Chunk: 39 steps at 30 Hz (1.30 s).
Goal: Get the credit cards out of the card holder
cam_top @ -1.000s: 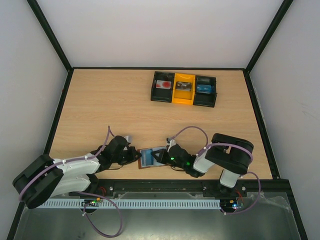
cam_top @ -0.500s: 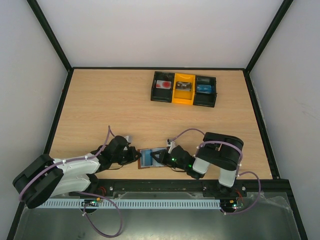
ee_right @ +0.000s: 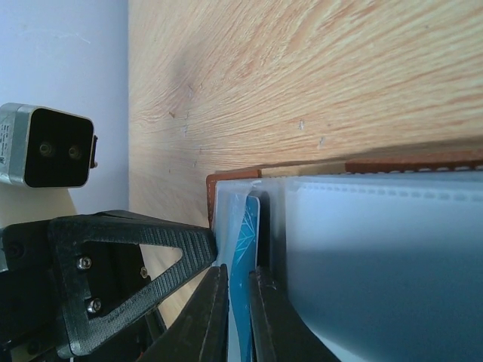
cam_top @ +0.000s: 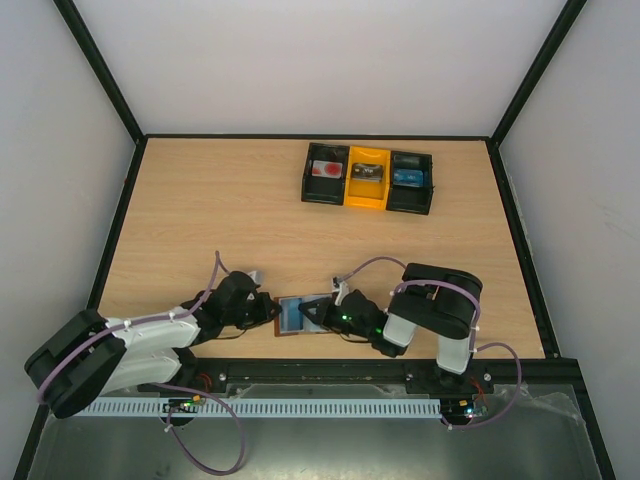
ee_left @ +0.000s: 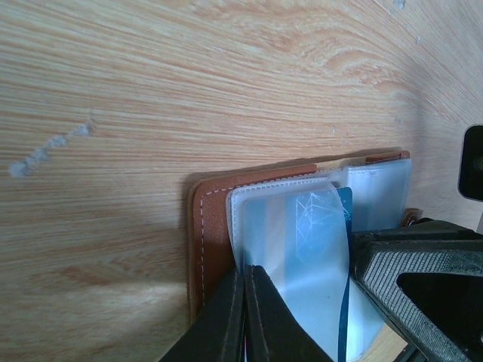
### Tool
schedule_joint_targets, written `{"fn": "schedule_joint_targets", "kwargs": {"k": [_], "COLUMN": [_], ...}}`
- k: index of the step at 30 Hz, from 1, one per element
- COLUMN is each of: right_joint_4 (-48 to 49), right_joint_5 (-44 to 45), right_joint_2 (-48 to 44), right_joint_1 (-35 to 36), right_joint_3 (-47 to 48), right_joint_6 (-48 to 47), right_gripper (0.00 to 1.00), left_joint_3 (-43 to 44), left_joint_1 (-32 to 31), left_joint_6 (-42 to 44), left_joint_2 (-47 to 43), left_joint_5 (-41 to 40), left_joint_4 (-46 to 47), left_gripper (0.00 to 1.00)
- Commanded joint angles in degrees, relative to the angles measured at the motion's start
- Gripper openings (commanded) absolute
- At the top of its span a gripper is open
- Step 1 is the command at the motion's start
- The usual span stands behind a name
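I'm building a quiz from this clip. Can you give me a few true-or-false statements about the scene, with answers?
1. The card holder lies open between the two claws. True.
2. All three compartments of the tray are empty. False: each holds a card, such as the red-and-white card in the left one.
3. The left claw is shut, at the holder's clear sleeve. True.
4. The edge of a blue credit card sits between the right claw's fingers. True.
5. The tray's middle compartment is black. False: it is yellow, with black ones on either side.
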Motion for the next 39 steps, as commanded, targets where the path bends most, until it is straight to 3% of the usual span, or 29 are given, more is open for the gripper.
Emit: {"fn": "schedule_joint_targets", "kwargs": {"k": [1,4,7,20,30,34,39], "right_joint_4": [-6.86,-12.71,-17.74,-17.35,-18.31,-17.82,-17.38], "right_joint_5": [-4.85,-4.19,-2.36,8.44,6.30,3.56,2.19], "right_joint_2": [1.30,0.16,-2.15,-10.36,-12.44,-11.52,-10.18], "right_joint_1": [0.82,0.81,0.78,0.78,0.78,0.77,0.81], "right_joint_3": [3.56,4.88,5.50,-0.02,0.06,1.14,1.77], "right_joint_6": [-0.46,-1.42,-4.08,-7.81,-7.50,-7.17,-6.64], "right_gripper": [0.11,0.13,0.03,0.02,0.02,0.06,0.08], "left_joint_3": [-0.59,-0.69,-0.69,0.04,1.41,3.43,5.61], "left_joint_1": [-0.48,-0.59,-0.91,-0.92,-0.92,-0.92,-0.92], "left_joint_6": [0.15,0.00,0.00,0.12,-0.03,-1.28,-1.85], "left_joint_2": [1.51,1.41,1.06,-1.23,-2.08,-5.87,-11.19], "left_joint_5": [-1.89,-2.10,-2.39,-4.40,-4.07,-4.42,-5.14], "left_joint_4": [-5.46,-5.00,-5.15,-8.70,-10.17,-13.01,-15.84], "left_gripper": [0.03,0.03,0.03,0.03,0.03,0.22,0.36]}}
